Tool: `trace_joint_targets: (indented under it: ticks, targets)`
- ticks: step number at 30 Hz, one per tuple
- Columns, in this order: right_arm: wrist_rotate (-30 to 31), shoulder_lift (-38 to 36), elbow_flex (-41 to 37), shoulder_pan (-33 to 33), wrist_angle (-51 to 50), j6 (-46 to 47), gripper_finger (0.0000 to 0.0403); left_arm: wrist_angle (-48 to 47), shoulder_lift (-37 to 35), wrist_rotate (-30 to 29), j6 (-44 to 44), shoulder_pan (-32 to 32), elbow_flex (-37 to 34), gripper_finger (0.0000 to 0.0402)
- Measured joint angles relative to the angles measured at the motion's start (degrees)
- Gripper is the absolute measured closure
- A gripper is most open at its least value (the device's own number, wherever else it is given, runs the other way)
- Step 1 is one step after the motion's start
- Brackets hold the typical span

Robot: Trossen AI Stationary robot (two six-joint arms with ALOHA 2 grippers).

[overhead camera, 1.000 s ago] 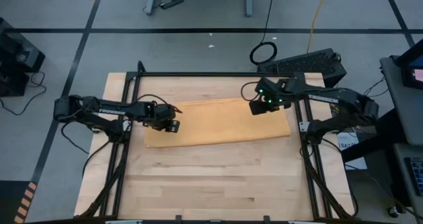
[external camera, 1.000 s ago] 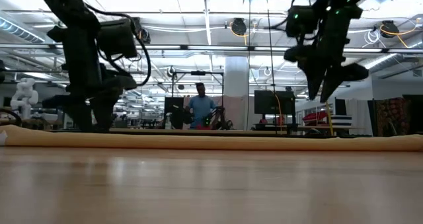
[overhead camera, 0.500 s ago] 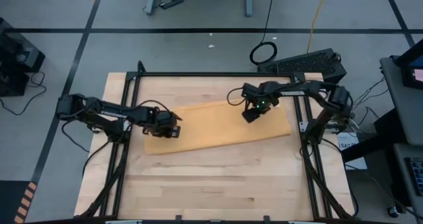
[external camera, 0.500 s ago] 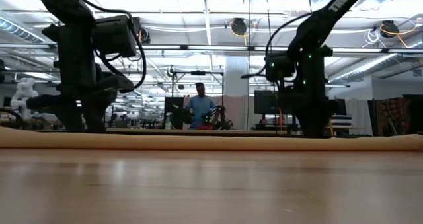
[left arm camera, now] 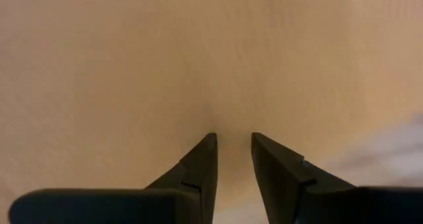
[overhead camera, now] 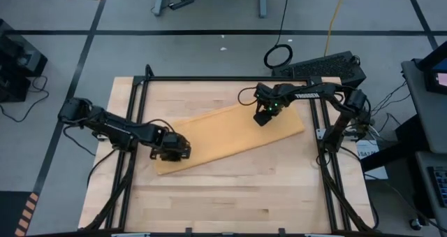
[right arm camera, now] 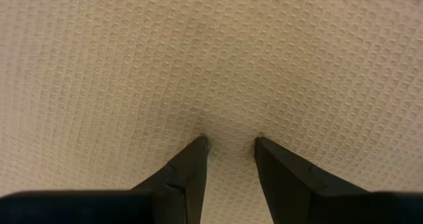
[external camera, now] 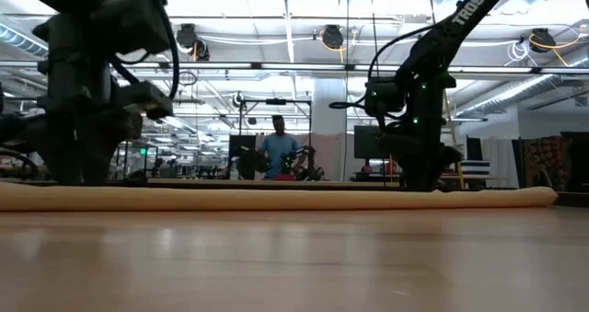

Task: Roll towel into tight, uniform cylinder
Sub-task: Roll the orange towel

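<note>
Looks like a large open robotics lab: taped grey floor, ceiling strip lights, rows of monitors, a person standing far behind the tabletop.

Both arms were dark, nearly black, built of slim jointed links. The right arm carried white "TROSSEN" lettering along its upper link, and small green lights glowed on its wrist housing. Thin black cables looped beside its wrist. The left arm had a blocky wrist housing, with a black cable arcing beside it in the low view. Each arm's fingers were matte black, wedge-shaped, tapering to blunt tips, with a stepped seam across the left arm's pair.
</note>
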Motion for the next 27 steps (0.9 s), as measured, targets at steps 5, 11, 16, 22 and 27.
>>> trace_joint_targets:
  ticks: [5, 11, 16, 22, 27]
  targets:
    - [1.8, -1.0, -0.1, 0.0, 5.9, -5.2, 0.0277, 8.8, 0.0, 0.0, -3.6, -3.3, 0.0, 0.0304]
    - [1.4, -5.9, -0.3, 0.1, 3.4, -4.0, 0.0277, 16.3, -1.1, -0.3, -2.0, -3.5, 0.1, 0.0304]
    - [0.7, -13.6, -0.3, 1.3, -0.2, 2.0, 0.0277, 14.0, -4.8, 1.1, 13.8, -3.7, 4.1, 0.0304]
    - [-3.5, -23.3, -0.2, 4.7, 0.7, 13.3, 0.0277, -13.6, -7.9, 5.6, 30.6, -4.7, 12.8, 0.0304]
    - [-3.1, -28.0, -0.2, 8.9, 3.9, 22.5, 0.0277, -29.6, -7.8, 5.7, 35.9, -7.2, 13.4, 0.0304]
